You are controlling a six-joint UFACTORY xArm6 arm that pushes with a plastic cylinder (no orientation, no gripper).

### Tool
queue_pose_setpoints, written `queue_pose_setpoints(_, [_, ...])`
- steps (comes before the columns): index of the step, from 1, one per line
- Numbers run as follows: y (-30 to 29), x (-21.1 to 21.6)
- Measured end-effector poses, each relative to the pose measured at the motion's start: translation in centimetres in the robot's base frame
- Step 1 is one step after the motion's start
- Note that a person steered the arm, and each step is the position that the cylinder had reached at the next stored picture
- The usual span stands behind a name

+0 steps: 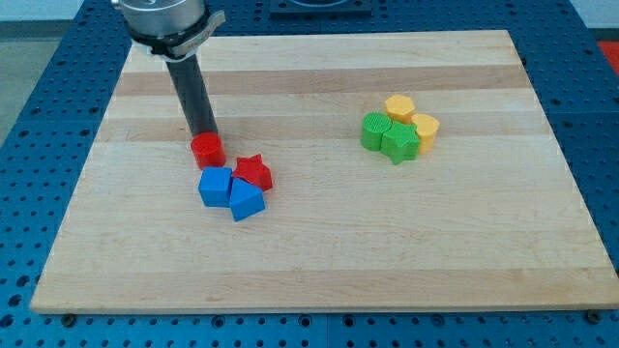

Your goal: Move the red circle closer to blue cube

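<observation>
The red circle [207, 150] lies left of the board's middle. My tip [204, 132] stands right behind it, touching its top edge. The blue cube [215, 186] sits just below the red circle, with no gap between them. A second blue block [246, 200] touches the cube on its right. A red star [253, 172] lies to the right of the red circle, against the blue blocks.
A cluster sits at the view's right: a green circle [375, 130], a green star [400, 143], a yellow block [398, 106] and another yellow block [425, 129]. The wooden board [319, 251] has a blue perforated table around it.
</observation>
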State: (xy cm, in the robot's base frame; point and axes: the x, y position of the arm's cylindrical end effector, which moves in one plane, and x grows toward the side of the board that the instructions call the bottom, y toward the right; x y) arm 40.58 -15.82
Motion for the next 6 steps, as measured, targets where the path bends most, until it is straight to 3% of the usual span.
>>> queue_pose_setpoints(6, [-2.9, 6.6])
